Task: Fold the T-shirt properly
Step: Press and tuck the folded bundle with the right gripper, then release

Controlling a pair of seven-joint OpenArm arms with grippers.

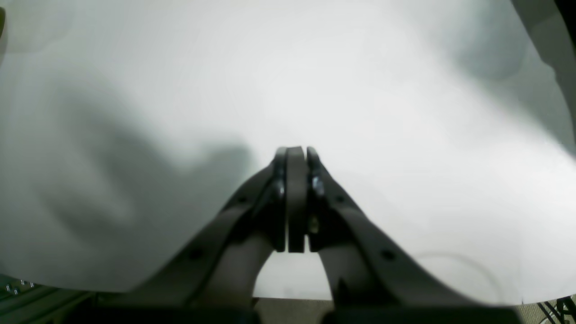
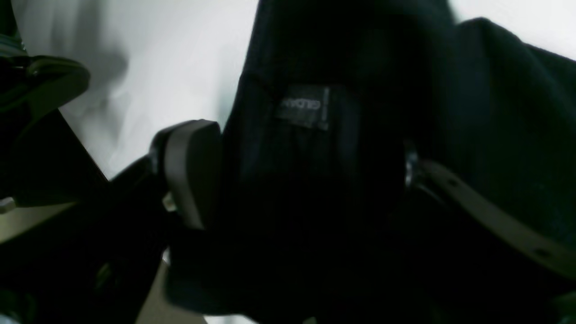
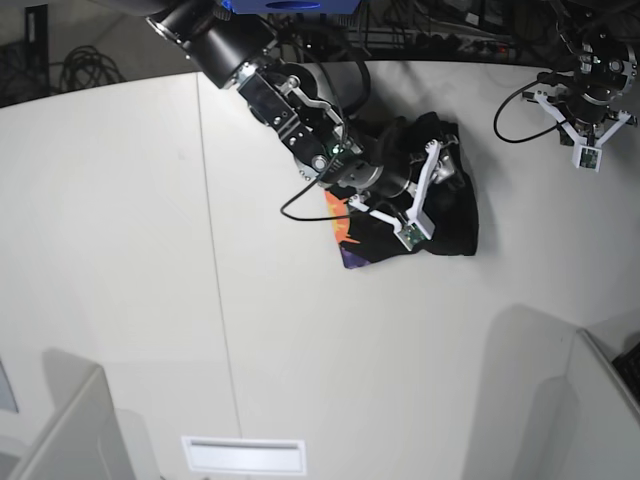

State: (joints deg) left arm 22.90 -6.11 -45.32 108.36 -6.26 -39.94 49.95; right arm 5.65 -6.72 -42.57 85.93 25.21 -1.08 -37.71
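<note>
Right gripper (image 2: 306, 180): jaws spread wide, black cloth bunched between them, one grey pad (image 2: 191, 171) bare beside the fabric.
T-shirt (image 3: 455, 215): crumpled heap on the white table (image 3: 120, 250), near the far edge, neck label (image 2: 303, 107) up, orange and purple print at the near-left corner.
Left gripper (image 1: 295, 155): jaws pressed together, empty, above bare table, well apart from the shirt.

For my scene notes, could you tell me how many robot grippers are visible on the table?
2. The right gripper is over the crumpled T-shirt near the table's middle; the left gripper hangs shut over bare table at the far corner. None seems hidden.
</note>
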